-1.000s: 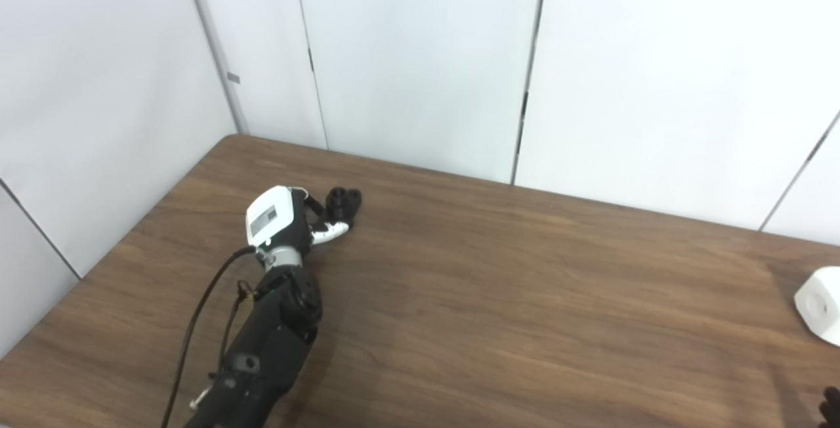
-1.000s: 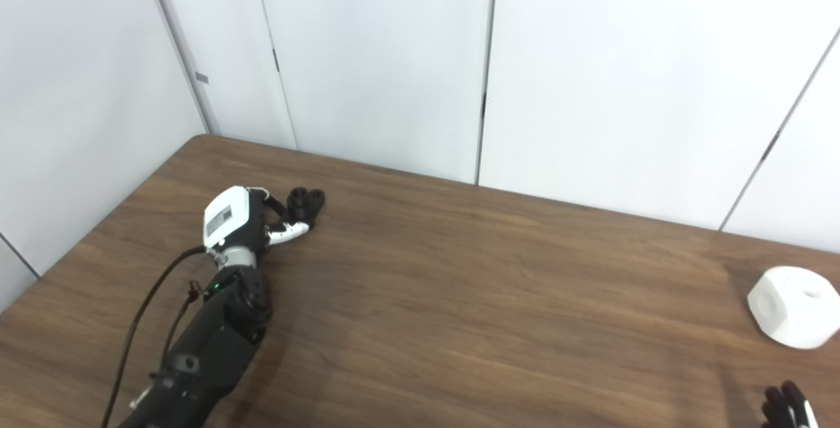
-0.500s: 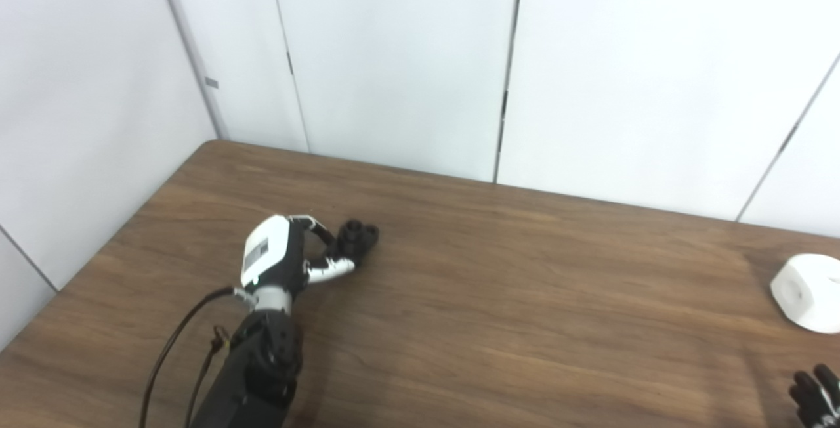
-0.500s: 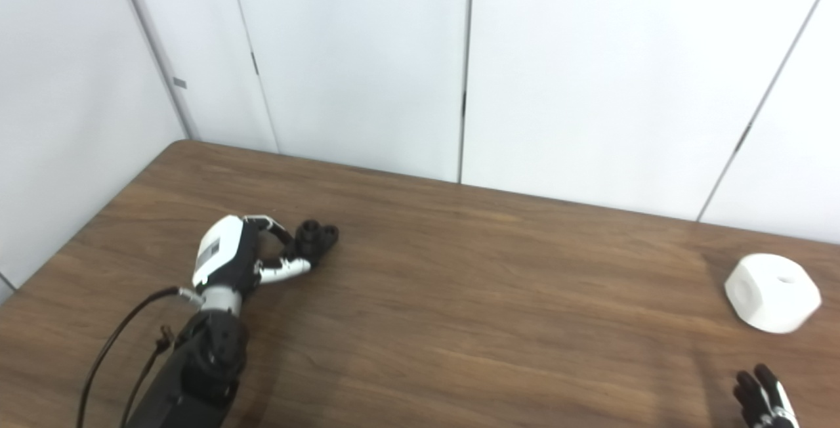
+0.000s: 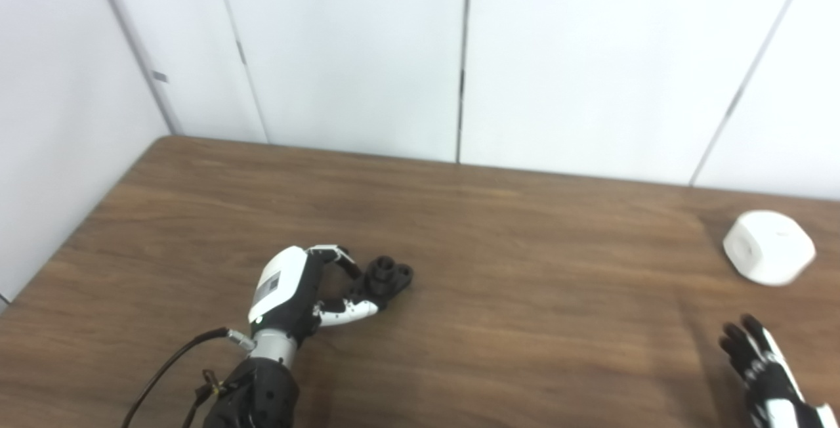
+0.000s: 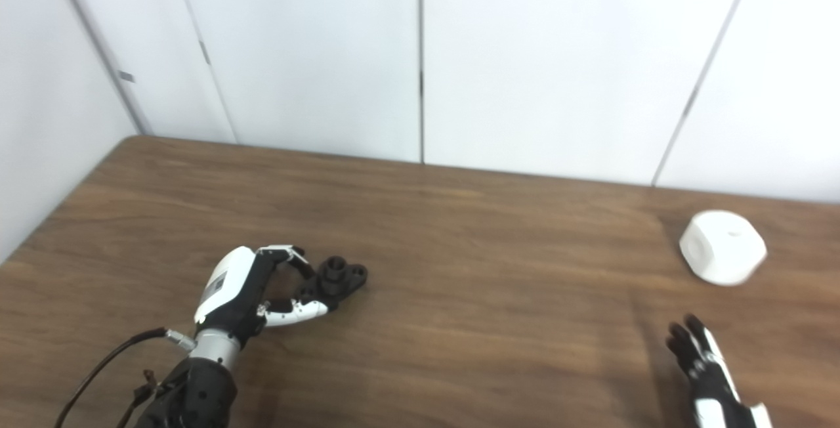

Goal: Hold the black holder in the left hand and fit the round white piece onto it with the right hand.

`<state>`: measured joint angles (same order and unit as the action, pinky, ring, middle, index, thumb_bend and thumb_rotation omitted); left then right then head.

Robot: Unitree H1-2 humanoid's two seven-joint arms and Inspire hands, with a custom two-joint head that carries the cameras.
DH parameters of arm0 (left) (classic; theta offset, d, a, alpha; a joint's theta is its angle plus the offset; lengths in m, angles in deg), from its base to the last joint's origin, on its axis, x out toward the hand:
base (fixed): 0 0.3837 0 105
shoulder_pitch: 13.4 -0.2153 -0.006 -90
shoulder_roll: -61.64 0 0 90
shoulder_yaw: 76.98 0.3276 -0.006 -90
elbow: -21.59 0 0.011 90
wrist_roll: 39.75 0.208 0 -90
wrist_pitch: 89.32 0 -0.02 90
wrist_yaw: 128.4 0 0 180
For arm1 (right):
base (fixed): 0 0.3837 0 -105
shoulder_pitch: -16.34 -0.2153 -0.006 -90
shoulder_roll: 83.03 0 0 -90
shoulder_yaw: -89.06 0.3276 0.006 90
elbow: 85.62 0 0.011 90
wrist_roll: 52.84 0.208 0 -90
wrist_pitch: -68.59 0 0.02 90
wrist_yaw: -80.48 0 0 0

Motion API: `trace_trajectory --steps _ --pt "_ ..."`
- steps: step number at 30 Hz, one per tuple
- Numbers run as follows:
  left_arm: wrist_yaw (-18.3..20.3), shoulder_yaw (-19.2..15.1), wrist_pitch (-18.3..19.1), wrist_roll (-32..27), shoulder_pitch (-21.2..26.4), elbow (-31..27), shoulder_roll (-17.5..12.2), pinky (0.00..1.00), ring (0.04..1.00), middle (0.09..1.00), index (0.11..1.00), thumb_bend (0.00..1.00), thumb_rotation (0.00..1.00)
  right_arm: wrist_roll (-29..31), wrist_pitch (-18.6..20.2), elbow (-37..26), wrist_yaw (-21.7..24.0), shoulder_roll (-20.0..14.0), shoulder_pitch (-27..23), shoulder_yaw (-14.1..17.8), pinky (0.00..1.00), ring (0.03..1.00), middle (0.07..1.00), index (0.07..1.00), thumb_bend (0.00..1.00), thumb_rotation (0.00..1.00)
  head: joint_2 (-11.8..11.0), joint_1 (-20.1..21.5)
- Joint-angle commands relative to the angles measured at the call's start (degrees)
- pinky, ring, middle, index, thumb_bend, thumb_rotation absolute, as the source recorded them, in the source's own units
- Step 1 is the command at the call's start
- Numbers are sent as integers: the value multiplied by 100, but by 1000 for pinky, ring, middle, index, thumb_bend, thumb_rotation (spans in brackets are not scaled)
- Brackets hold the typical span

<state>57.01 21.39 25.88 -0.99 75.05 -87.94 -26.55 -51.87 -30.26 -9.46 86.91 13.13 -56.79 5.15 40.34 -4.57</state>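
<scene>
a: left eye view first. what is the left hand doing?
b: it moves low over the left part of the brown wood-grain table, toward the near side. its fingers and thumb curl around the near end of the small black plastic holder with round sockets, which moves along with it. whether they truly clamp it or only touch it, i cannot tell.
a: and the round white plastic piece?
b: near the table's right edge, toward the far right corner, lying alone and well apart from the holder.
a: the right hand?
b: it enters at the near right corner, fingers spread and straight, holding nothing, well short of the white piece.
a: now the right eye view.
b: same layout. the left hand has its thumb low along the table and its fingers arched over the holder, touching its near side. the white piece lies by the right edge, a small hole on its top. the right hand points toward it with fingers apart, clear of it.
</scene>
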Motion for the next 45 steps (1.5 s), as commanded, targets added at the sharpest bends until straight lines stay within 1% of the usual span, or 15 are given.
trace_trajectory --steps 1,2,3,6,11,15,17,21,28,31,32,34,38,41,45 --pt "335 214 -172 -276 -185 -27 -35 797 863 804 489 510 48 -66 54 -26 -90 96 135 -63 999 935 928 947 463 1000 67 90" --pt "377 267 -237 -309 -228 -50 -70 813 871 813 490 509 47 -117 74 -70 -110 114 143 -76 1000 932 925 944 459 1000 140 206" --pt "413 320 -299 -345 -265 -66 -96 814 875 817 490 508 47 -152 99 -99 -122 125 145 -87 1000 930 923 941 455 1000 155 227" --pt "483 463 -506 -452 -378 -128 -169 793 883 817 489 509 44 -266 299 -256 -166 171 169 -130 1000 933 921 938 484 1000 284 401" --pt "713 950 -737 -424 -639 -233 -227 803 883 820 490 509 45 -431 530 -487 -311 213 189 -236 1000 917 916 938 506 1000 456 511" --pt "725 1323 -923 -353 -824 -206 -220 772 878 820 489 509 46 -459 675 -616 -369 215 186 -294 1000 914 914 942 513 1000 552 565" --pt "731 1452 -1086 -426 -874 -144 -236 756 880 824 489 509 47 -480 753 -676 -382 199 177 -331 1000 912 912 944 515 1000 609 619" --pt "761 1566 -1453 -756 -921 48 -242 772 900 840 489 509 47 -469 876 -750 -424 192 157 -373 1000 910 913 945 533 1000 650 660" --pt "818 1725 -1738 -1053 -883 245 -300 814 928 852 489 509 50 -429 929 -797 -431 156 142 -378 1000 909 911 941 511 1000 728 713" --pt "815 1765 -1788 -1079 -868 295 -322 876 954 861 489 509 49 -434 970 -812 -424 137 145 -373 1000 911 912 941 527 1000 745 731" --pt "813 1767 -1788 -1072 -863 296 -326 913 961 862 489 509 49 -418 947 -800 -418 128 142 -371 1000 911 913 943 525 1000 749 728" --pt "816 1764 -1792 -1049 -856 292 -334 935 964 863 489 509 48 -403 922 -791 -414 115 140 -365 1000 908 910 942 522 1000 765 730" --pt "817 1779 -1764 -752 -832 277 -393 972 964 862 489 508 48 -360 940 -811 -401 99 141 -356 1000 911 911 942 521 1000 779 738" --pt "715 1818 -1792 -183 -819 296 -454 949 936 845 489 510 47 -351 932 -814 -400 84 145 -349 1000 912 911 944 521 1000 787 736" --pt "742 1849 -1753 557 -814 259 -489 961 917 829 489 514 47 -322 931 -814 -394 70 143 -337 1000 914 913 944 521 1000 785 737"
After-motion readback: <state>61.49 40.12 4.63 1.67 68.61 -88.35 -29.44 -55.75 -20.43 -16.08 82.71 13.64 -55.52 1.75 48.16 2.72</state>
